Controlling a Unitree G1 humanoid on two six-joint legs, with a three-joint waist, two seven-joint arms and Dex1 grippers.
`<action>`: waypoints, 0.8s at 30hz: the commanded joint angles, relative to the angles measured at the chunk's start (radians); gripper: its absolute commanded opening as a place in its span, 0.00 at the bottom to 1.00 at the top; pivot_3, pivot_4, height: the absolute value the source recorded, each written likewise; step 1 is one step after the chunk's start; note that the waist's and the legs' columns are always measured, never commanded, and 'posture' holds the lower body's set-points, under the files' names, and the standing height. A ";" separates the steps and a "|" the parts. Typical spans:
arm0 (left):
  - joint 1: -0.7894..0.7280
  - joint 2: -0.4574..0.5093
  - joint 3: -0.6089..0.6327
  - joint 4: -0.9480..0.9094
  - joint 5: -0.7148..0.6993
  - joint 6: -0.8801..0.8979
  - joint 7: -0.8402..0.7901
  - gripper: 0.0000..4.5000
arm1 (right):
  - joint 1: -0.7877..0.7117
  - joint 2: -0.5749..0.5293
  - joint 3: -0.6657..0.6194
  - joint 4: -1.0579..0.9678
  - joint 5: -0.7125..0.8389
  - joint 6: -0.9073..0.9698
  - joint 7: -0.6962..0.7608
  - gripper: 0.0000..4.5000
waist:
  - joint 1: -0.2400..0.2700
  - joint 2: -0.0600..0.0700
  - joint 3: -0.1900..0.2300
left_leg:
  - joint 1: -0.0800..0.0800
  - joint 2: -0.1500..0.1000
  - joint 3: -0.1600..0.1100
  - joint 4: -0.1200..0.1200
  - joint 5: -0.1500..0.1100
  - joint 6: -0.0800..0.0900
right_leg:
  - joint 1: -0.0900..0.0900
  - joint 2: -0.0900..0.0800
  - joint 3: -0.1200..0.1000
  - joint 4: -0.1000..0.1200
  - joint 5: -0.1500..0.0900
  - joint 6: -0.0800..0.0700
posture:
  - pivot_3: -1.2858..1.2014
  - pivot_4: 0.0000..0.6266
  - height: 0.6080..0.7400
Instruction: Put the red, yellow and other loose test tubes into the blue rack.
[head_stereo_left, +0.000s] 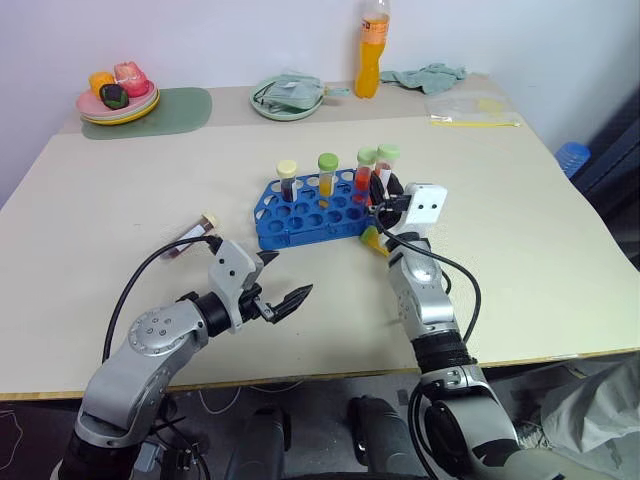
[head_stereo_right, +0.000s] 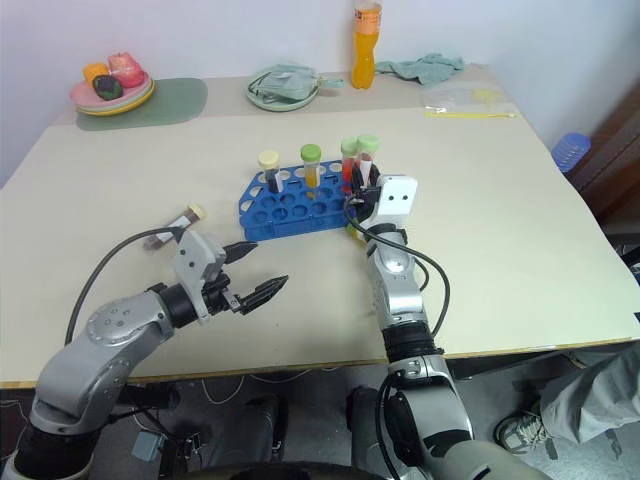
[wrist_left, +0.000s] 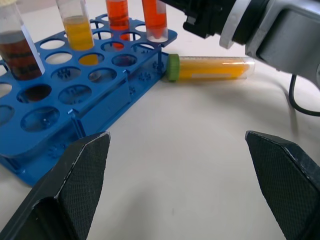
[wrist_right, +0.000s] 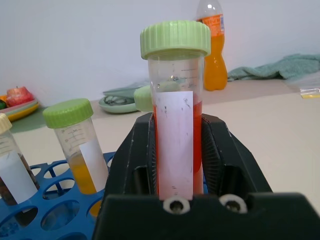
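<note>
Tube (head_stereo_left: 190, 238) with dark liquid lies loose on the desk (head_stereo_left: 520, 230), left of the rack (head_stereo_left: 300, 212). Left fingers (head_stereo_left: 283, 300) hang released above the desk, in front of the rack. 3 tubes stand in the rack's back row. Right fingers (wrist_right: 172, 165) are clenched on an upright red tube (wrist_right: 176, 125) at the rack's right end. A yellow tube (wrist_left: 210, 68) lies beside that end.

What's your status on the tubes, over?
Right gripper shut on red tube at blue rack. Left gripper open, empty. Yellow tube and dark tube loose on table.
</note>
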 joint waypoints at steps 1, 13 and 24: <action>-0.013 0.014 0.014 -0.048 -0.020 0.010 -0.002 1.00 | -0.004 0.011 0.002 0.038 -0.012 -0.058 0.016 0.21 | -0.001 0.000 0.000 | 0.000 0.000 0.000 0.000 0.000 0.000 | 0.000 0.000 0.000 0.000 0.000 0.000 | 0.52 0.24 1.00; 0.013 0.011 -0.001 -0.028 0.000 -0.026 -0.011 1.00 | -0.009 -0.034 0.001 -0.006 -0.029 -0.060 0.055 0.98 | 0.000 0.000 0.000 | 0.000 0.000 0.000 0.000 0.000 0.000 | 0.000 0.000 0.000 0.000 0.000 0.000 | 0.52 0.24 1.00; 0.058 -0.022 -0.034 0.027 0.028 -0.114 -0.024 1.00 | 0.154 -0.422 0.003 -0.597 0.286 0.580 0.447 0.98 | 0.008 0.000 0.000 | 0.000 -0.001 0.000 0.000 0.000 0.000 | 0.001 -0.001 0.000 -0.001 0.000 0.000 | 0.52 0.24 1.00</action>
